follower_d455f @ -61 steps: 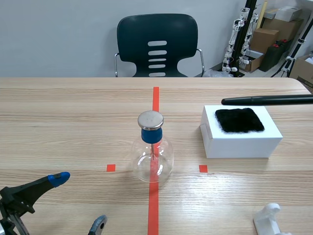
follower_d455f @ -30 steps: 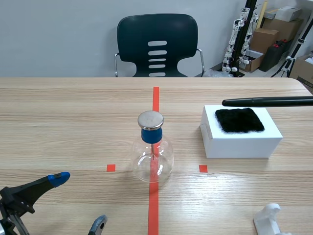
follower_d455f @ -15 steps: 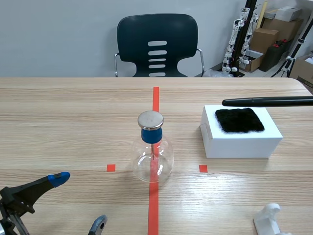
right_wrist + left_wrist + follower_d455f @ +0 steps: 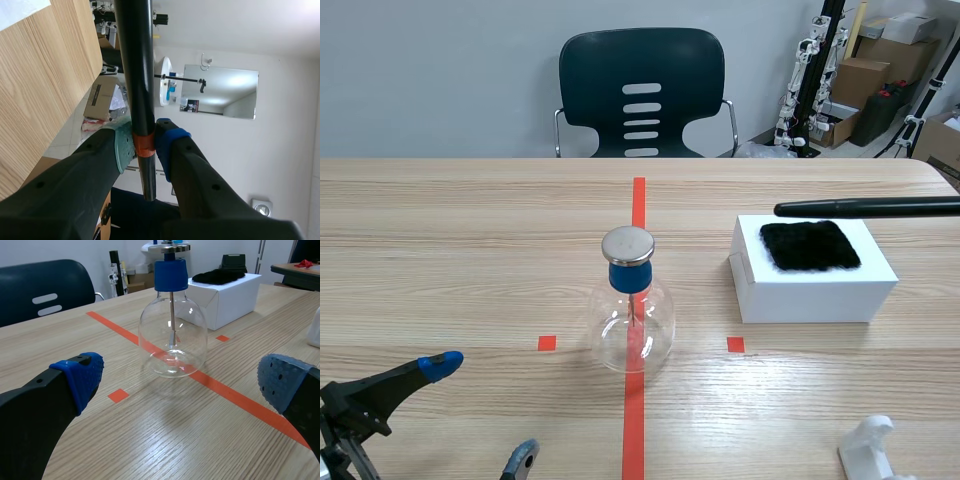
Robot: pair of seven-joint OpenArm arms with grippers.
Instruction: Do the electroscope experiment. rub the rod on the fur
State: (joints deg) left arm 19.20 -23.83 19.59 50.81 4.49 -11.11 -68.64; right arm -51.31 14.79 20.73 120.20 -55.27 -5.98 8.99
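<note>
Pre-rub: R gripper clamps rod at 12 o'clock edge of fur, L gripper wide; next, lower toward 6 o'clock, stroke.

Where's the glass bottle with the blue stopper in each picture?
Scene view: glass bottle in the middle of the table, left of the white box.
Left wrist view: glass bottle straight ahead, nearer than the white box.
Right wrist view: not in it.
Shared landmark: the white box.
</note>
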